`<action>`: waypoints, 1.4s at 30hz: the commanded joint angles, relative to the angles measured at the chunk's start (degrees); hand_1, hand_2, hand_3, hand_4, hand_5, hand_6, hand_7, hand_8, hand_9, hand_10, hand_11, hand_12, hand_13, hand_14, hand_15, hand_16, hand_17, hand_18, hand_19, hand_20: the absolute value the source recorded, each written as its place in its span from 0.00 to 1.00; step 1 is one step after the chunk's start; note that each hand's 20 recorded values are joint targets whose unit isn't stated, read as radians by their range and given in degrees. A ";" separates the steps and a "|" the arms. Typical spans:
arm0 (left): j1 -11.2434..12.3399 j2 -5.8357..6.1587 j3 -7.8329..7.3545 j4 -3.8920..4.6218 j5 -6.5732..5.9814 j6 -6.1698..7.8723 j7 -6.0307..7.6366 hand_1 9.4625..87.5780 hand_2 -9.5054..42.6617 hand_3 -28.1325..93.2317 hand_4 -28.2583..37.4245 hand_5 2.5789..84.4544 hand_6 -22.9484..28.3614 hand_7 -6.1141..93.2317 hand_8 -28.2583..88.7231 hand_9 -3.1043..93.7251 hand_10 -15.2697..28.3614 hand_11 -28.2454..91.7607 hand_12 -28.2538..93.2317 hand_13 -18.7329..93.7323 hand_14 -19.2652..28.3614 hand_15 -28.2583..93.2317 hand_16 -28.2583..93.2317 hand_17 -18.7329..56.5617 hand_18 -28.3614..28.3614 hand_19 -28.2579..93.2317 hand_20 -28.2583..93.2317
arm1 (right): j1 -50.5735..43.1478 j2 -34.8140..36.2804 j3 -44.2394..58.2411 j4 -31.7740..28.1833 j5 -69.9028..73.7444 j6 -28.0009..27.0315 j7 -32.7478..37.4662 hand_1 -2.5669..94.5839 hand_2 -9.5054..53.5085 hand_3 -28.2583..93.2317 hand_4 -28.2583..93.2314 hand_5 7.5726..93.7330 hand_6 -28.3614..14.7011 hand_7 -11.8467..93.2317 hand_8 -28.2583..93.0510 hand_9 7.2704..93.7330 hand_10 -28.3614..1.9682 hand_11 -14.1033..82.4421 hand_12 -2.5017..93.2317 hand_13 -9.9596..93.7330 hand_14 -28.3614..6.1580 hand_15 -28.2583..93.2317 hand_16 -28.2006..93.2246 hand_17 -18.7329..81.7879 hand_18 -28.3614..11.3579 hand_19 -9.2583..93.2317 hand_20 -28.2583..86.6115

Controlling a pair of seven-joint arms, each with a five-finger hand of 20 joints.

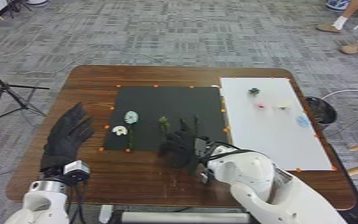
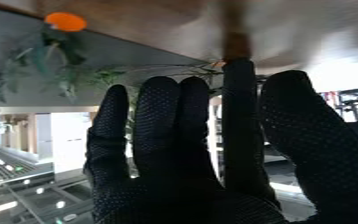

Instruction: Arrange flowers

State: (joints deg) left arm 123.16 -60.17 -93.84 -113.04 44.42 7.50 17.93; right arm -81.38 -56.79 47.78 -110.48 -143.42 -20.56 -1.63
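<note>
Though fabric, a dotted right hand [image 1: 182, 150]

glossy brown wood table [image 1: 158, 177], matt black textured fabric gloves [image 1: 66, 136]

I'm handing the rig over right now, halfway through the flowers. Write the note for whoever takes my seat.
Left robot hand: open, at the table's left side.
Right robot hand: fingers straight, at the black mat's near edge by the stems; contact unclear.
Done: pale blue flower and white flower lie on the mat's left side, with greenery to their right.
Left: dark teal, pink, pale yellow and light blue blooms lie on the white sheet, probably next to go across.
</note>
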 commanded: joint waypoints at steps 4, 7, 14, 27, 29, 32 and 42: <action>0.01 -0.48 0.20 -0.32 0.30 -0.97 -0.23 0.17 0.07 0.77 0.00 0.28 0.48 0.26 0.15 0.26 0.58 0.33 0.40 0.33 0.68 0.37 0.29 0.09 0.87 0.59 0.30 | 1.33 -0.44 0.25 1.79 -1.84 1.17 0.46 0.28 0.22 1.00 0.09 0.47 0.75 0.36 0.10 0.29 0.40 0.83 0.58 0.41 0.38 0.92 0.54 0.23 0.17 0.75 0.68; 0.46 -0.58 -0.09 -0.47 0.32 -1.34 -0.22 0.17 0.07 0.77 0.00 0.28 0.48 0.26 0.15 0.26 0.58 0.33 0.40 0.33 0.68 0.37 0.29 0.09 0.87 0.59 0.30 | 0.46 -0.18 0.76 0.65 -0.38 1.01 0.38 0.28 0.22 1.00 0.09 0.47 0.75 0.36 0.10 0.29 0.40 0.83 0.58 0.41 0.38 0.92 0.54 0.23 0.17 0.75 0.68; 0.82 -0.69 -0.46 -0.70 0.45 -1.47 -0.42 0.17 0.07 0.77 0.00 0.28 0.48 0.26 0.15 0.26 0.58 0.33 0.40 0.33 0.68 0.38 0.29 0.09 0.87 0.59 0.30 | -1.41 2.49 3.22 -3.94 5.53 0.70 -2.18 0.29 0.19 1.00 0.10 0.47 0.76 0.37 0.10 0.30 0.40 0.83 0.57 0.41 0.38 0.92 0.54 0.23 0.17 0.75 0.67; 0.43 -0.70 -0.17 -0.60 0.47 -1.37 -0.45 0.17 0.07 0.77 0.00 0.28 0.48 0.26 0.15 0.26 0.58 0.33 0.40 0.33 0.68 0.37 0.29 0.09 0.87 0.59 0.30 | 0.77 2.20 4.31 -0.28 -0.02 1.75 -0.81 0.29 0.19 1.00 0.11 0.50 0.74 0.36 0.09 0.30 0.41 0.83 0.58 0.41 0.38 0.92 0.54 0.23 0.17 0.75 0.68; 0.43 -0.63 -0.12 -0.56 0.40 -1.42 -0.33 0.17 0.07 0.77 0.00 0.28 0.48 0.26 0.15 0.26 0.58 0.33 0.40 0.33 0.68 0.37 0.29 0.09 0.87 0.59 0.30 | 1.33 1.84 4.01 0.54 -1.03 1.33 -0.65 0.29 0.19 1.00 0.11 0.51 0.72 0.35 0.10 0.30 0.41 0.83 0.58 0.41 0.39 0.92 0.54 0.23 0.17 0.74 0.68; 0.46 -0.78 -0.13 -0.54 0.38 -1.55 -0.37 0.17 0.07 0.77 0.00 0.28 0.48 0.26 0.15 0.26 0.58 0.33 0.40 0.33 0.68 0.37 0.29 0.09 0.87 0.59 0.30 | 2.07 1.86 3.54 1.52 -2.84 1.13 -1.16 0.29 0.19 1.00 0.11 0.52 0.70 0.34 0.10 0.30 0.41 0.83 0.58 0.41 0.38 0.92 0.55 0.23 0.17 0.74 0.68; 0.87 -0.80 -0.27 -0.84 0.38 -1.01 -0.39 0.17 0.07 0.77 0.00 0.28 0.48 0.26 0.15 0.26 0.58 0.33 0.40 0.33 0.68 0.38 0.29 0.09 0.87 0.59 0.30 | 2.28 3.91 5.30 0.97 -0.67 3.79 -1.25 0.28 0.21 1.00 0.12 0.55 0.70 0.34 0.11 0.30 0.41 0.83 0.58 0.41 0.38 0.92 0.55 0.23 0.17 0.74 0.68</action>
State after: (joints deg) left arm 123.45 -60.46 -94.16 -113.35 44.67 6.59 17.83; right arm -79.26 -54.45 51.36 -108.45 -145.39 -19.47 -2.41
